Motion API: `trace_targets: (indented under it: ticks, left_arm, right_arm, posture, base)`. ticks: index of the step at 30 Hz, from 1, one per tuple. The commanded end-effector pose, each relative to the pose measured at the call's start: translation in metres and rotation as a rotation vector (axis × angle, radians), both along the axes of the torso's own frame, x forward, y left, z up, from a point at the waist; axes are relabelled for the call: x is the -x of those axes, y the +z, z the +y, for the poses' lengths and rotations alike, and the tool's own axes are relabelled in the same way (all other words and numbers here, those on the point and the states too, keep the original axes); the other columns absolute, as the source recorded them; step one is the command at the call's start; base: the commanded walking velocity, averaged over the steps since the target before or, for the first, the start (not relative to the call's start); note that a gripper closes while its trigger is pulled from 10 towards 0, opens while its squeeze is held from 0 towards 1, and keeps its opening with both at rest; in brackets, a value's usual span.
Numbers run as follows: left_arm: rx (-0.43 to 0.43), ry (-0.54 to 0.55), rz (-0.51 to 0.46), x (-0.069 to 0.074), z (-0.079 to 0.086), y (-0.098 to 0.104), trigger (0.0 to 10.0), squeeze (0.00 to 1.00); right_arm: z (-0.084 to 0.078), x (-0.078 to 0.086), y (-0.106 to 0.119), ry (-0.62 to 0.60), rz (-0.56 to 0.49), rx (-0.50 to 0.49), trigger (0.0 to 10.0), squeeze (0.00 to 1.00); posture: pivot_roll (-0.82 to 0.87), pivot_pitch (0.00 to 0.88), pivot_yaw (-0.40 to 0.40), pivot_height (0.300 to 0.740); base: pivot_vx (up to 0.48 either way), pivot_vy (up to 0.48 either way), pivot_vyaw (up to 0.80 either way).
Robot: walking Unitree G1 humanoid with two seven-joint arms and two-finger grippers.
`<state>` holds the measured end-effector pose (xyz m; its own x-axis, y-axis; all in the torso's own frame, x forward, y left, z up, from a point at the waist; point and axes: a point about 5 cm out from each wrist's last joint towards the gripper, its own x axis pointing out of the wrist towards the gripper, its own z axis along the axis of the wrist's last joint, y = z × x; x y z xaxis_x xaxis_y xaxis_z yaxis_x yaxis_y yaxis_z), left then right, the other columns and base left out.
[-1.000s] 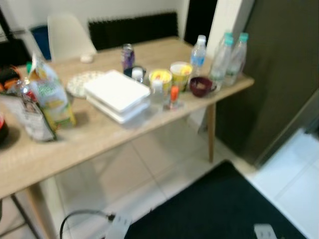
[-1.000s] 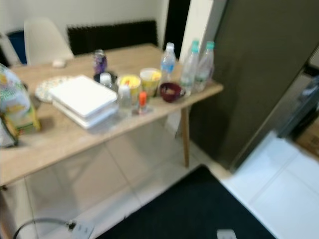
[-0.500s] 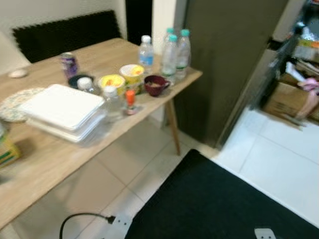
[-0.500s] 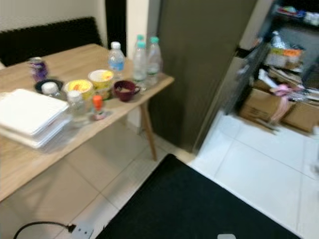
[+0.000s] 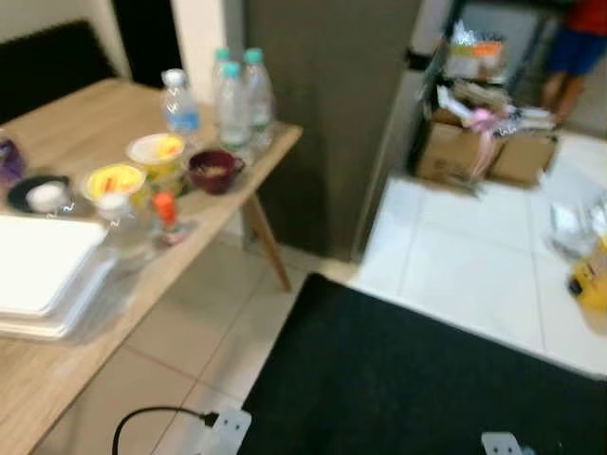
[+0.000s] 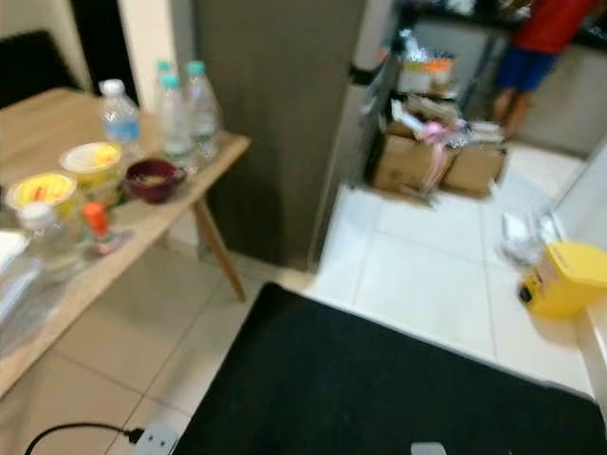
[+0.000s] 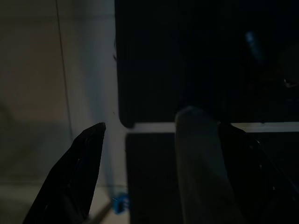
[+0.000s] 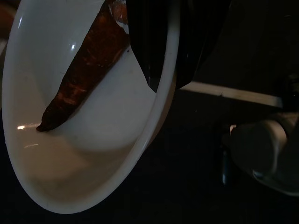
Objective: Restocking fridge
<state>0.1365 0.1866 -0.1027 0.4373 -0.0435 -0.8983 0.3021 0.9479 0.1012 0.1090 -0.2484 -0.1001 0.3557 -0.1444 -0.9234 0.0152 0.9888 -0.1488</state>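
The robot is carrying food across a tiled kitchen, and the head-camera pictures are blurring as it goes. In the right wrist view, the right hand (image 8: 161,51) is clamping the rim of a white bowl (image 8: 88,135), one black finger (image 8: 154,42) inside the rim; a dark reddish-brown piece of food (image 8: 79,79) is lying against the bowl's inner wall. The bowl is hanging low over a black floor mat (image 5: 408,379). In the left wrist view the left hand (image 7: 154,144) is hanging idle above the mat's edge, its fingers spread and holding nothing.

On the left a wooden surface (image 5: 76,313) is bearing several water bottles (image 5: 232,104), a maroon bowl (image 5: 214,171), two yellow-lidded cups (image 5: 133,166) and a white foam container (image 5: 43,275). Just right of it a tall dark panel (image 5: 322,104) is standing, probably the fridge's side. Far right, cardboard boxes (image 5: 474,156), a yellow bin (image 6: 564,275) and a person's legs (image 6: 517,71).

The step in hand looks like carrying the bowl to the fridge. Next, the robot likely needs to find the fridge door, keeping the bowl level meanwhile.
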Motion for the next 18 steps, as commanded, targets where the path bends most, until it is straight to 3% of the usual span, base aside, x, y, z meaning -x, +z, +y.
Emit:
trace_targets:
  ticks: [1, 13, 18]
  left_arm:
    - [-0.004, -0.011, -0.007, -0.0006, -0.0016, 0.0001, 10.0, 0.0]
    - [-0.077, -0.022, -0.048, -0.0047, 0.0051, 0.0025, 10.0, 0.0]
    - [-0.091, -0.013, -0.078, -0.0096, 0.0061, 0.0047, 10.0, 0.0]
  right_arm:
    - [-0.0046, 0.0006, 0.0011, -0.002, 0.003, 0.016, 10.0, 0.0]
    - [0.0004, -0.0008, -0.0001, 0.018, 0.012, 0.022, 10.0, 0.0]
    - [-0.0059, 0.0042, 0.0001, 0.022, 0.037, 0.078, 10.0, 0.0]
  posture:
    - [-0.03, 0.019, -0.033, 0.74]
    - [-0.04, 0.018, -0.02, 0.74]
    - [-0.04, 0.028, -0.014, 0.74]
  base:
    - [0.0, 0.0, -0.8]
    - [0.0, 0.0, -0.8]
    - [0.0, 0.0, -0.8]
